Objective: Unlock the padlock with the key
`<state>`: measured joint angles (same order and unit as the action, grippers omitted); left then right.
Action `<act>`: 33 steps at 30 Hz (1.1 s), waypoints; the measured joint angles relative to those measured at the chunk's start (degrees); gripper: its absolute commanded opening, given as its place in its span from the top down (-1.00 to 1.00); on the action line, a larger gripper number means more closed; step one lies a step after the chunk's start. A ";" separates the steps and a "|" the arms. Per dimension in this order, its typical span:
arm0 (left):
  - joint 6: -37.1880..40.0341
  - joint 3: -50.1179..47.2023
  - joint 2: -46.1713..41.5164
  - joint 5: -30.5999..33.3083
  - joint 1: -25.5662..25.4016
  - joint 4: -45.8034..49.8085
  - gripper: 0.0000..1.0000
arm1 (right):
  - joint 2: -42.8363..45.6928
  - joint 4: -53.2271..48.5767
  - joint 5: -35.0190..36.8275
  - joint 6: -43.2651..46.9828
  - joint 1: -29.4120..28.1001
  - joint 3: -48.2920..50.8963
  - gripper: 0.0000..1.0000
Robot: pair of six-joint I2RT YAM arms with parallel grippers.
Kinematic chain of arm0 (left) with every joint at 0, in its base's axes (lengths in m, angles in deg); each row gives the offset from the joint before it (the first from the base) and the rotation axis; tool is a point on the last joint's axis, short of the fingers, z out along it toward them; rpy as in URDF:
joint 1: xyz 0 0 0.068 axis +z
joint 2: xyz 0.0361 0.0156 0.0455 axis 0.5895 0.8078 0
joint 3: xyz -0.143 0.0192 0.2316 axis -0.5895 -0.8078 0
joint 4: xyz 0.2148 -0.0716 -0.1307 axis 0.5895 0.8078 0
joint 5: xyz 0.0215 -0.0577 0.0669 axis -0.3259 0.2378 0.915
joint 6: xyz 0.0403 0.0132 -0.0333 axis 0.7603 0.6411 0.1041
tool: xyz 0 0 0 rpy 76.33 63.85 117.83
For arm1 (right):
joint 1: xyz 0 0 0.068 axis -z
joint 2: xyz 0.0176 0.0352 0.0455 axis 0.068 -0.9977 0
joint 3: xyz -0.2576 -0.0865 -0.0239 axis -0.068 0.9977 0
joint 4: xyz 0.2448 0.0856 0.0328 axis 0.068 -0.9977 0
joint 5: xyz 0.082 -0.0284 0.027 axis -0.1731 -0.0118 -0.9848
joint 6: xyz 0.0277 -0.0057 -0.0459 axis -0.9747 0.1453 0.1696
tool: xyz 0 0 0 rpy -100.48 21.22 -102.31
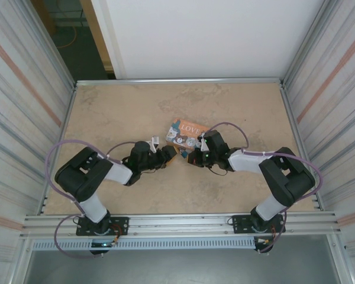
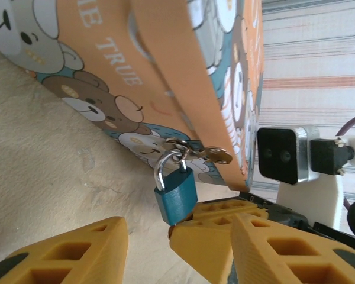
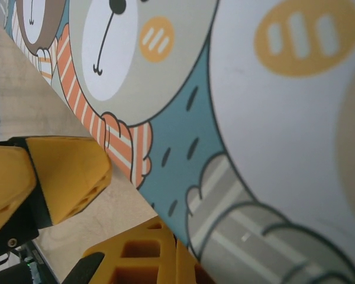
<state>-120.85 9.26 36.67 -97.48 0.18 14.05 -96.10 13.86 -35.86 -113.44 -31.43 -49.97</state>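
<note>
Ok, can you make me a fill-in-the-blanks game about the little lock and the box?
1. The padlock has a ___ body.
2. Its thin loop is the colour ___.
3. It hangs from the tin box, and seen from above the big word on the lid reads ___.

Missing words: blue; silver; LOVE.
</note>
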 measured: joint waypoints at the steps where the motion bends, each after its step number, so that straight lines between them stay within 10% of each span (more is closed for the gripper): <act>1: -0.26 0.00 0.59 0.00 0.00 -0.66 0.02 | 0.00 0.02 0.00 -0.35 -0.04 -0.02 1.00; 33: -6.71 4.35 11.39 -1.53 -1.31 -10.12 0.32 | 0.00 0.70 -0.22 -3.93 -0.87 -0.37 1.00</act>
<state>-127.56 13.61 48.06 -99.01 -1.13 3.93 -96.10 14.56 -36.08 -117.37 -32.31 -50.34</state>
